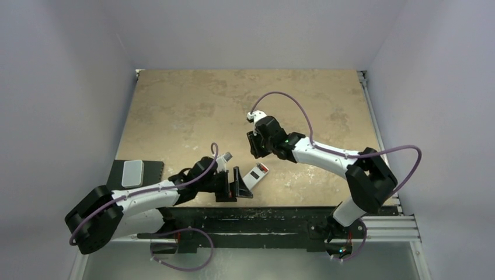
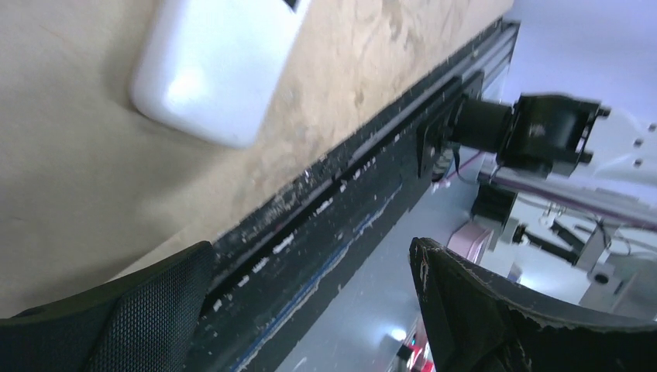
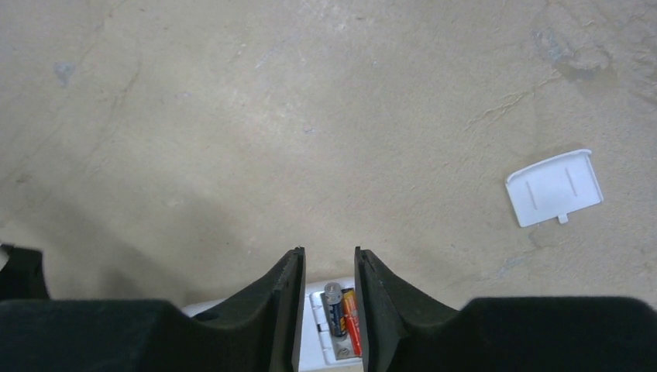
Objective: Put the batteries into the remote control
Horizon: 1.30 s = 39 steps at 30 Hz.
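Observation:
The white remote control (image 1: 255, 175) lies back up near the table's front edge, its battery bay open. In the right wrist view the remote (image 3: 313, 341) holds a dark battery (image 3: 335, 310) and a reddish-orange battery (image 3: 351, 318) side by side in the bay. My right gripper (image 3: 329, 252) hovers over them, its jaws a narrow gap apart and holding nothing; it also shows in the top view (image 1: 254, 150). My left gripper (image 1: 232, 185) is wide open and empty just left of the remote. One rounded end of the remote (image 2: 217, 70) shows in the left wrist view beyond the left gripper (image 2: 310, 248).
A loose white battery cover (image 3: 554, 187) lies on the tan tabletop to the right of my right gripper. A light-grey rounded plate (image 1: 133, 172) sits on a black mat at the front left. The table's black front rail (image 2: 333, 209) runs just under my left gripper.

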### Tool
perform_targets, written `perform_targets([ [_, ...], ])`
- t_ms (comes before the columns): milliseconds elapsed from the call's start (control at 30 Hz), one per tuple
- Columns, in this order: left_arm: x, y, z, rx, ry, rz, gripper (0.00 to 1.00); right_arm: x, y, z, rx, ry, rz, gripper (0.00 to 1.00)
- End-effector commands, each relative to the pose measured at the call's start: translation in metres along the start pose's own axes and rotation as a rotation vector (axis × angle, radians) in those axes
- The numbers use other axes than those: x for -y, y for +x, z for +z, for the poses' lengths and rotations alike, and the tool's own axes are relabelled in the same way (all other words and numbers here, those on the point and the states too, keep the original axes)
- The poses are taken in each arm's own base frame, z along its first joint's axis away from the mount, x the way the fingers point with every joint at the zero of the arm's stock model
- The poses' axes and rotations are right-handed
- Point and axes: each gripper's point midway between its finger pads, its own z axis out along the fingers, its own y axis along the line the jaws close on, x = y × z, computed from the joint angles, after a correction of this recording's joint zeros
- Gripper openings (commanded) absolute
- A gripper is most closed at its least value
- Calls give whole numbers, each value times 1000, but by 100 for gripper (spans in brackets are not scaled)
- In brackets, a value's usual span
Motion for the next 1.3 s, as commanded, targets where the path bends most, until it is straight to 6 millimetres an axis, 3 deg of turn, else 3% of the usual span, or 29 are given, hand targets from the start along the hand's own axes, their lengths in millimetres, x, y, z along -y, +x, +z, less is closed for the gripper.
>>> perform_targets([
  [0, 19, 11, 2, 10, 49, 26, 99, 7, -6, 8, -33, 21, 17, 33],
  [133, 28, 19, 6, 14, 72, 39, 99, 11, -2, 17, -75, 10, 28, 23],
  [300, 37, 27, 19, -2, 108, 49, 87, 14, 2, 28, -119, 7, 36, 0],
  [667, 40, 21, 47, -5, 104, 55, 67, 19, 23, 46, -203, 9, 37, 0],
  [1267, 36, 3, 73, 35, 32, 76, 62, 25, 57, 45, -247, 9, 36, 0],
])
